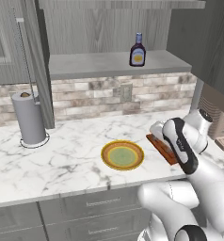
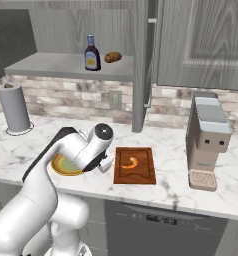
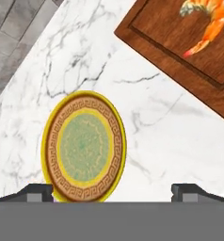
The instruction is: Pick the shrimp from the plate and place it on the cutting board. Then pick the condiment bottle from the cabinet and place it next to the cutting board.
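Observation:
The orange shrimp [image 3: 205,23] [image 2: 132,162] lies on the reddish-brown cutting board [image 3: 170,44] [image 2: 137,176]. The yellow-rimmed plate [image 3: 52,141] [image 1: 107,155] sits bare on the marble counter, left of the board. My gripper [image 3: 113,190] [image 2: 107,165] hangs open over the counter between plate and board, with nothing between its fingers. The dark condiment bottle [image 1: 138,50] [image 2: 92,54] stands upright on the grey shelf [image 1: 95,65] of the open cabinet. In the left base view my arm covers most of the board [image 1: 162,149].
A brown rounded lump [image 2: 112,57] lies on the shelf just right of the bottle. The cabinet's open door [image 2: 139,65] juts out beyond it. A paper towel roll [image 1: 29,117] stands at the left and a coffee machine [image 2: 207,140] right of the board.

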Available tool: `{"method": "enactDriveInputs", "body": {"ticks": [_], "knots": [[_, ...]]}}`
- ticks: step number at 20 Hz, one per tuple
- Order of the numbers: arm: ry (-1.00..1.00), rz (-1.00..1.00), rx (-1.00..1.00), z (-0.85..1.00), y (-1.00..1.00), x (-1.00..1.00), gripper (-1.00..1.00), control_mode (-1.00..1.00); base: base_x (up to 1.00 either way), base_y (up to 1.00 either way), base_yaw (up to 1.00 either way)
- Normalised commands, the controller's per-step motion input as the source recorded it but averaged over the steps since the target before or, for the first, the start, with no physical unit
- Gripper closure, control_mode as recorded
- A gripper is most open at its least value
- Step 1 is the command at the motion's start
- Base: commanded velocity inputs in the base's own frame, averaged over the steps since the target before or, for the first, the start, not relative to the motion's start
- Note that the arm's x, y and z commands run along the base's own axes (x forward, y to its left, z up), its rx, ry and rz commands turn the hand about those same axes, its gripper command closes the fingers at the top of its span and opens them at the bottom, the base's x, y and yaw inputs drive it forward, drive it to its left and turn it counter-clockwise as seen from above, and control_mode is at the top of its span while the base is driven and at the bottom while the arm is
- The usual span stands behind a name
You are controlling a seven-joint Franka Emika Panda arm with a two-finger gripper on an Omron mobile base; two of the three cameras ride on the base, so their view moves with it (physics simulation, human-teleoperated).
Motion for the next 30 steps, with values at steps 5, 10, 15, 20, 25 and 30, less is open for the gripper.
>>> {"method": "enactDriveInputs", "body": {"ticks": [5,10,15,20,25,30], "knots": [[0.0,-0.03,0.23,0.0,0.29,-0.17,-1.0,-1.0,0.0,0.0,0.0],[0.0,-0.03,0.24,0.0,0.35,-0.16,-1.0,-1.0,0.0,0.0,0.0],[0.01,-0.05,0.23,0.0,0.46,-0.19,-1.0,-1.0,0.0,0.0,0.0],[0.05,-0.11,0.25,0.0,0.33,-0.09,-1.0,-1.0,0.0,0.0,0.0],[0.15,-0.16,0.29,0.0,0.18,0.0,-1.0,-1.0,0.0,0.0,0.0],[0.21,-0.17,0.3,0.0,0.14,0.0,-1.0,-1.0,0.0,0.0,0.0]]}}
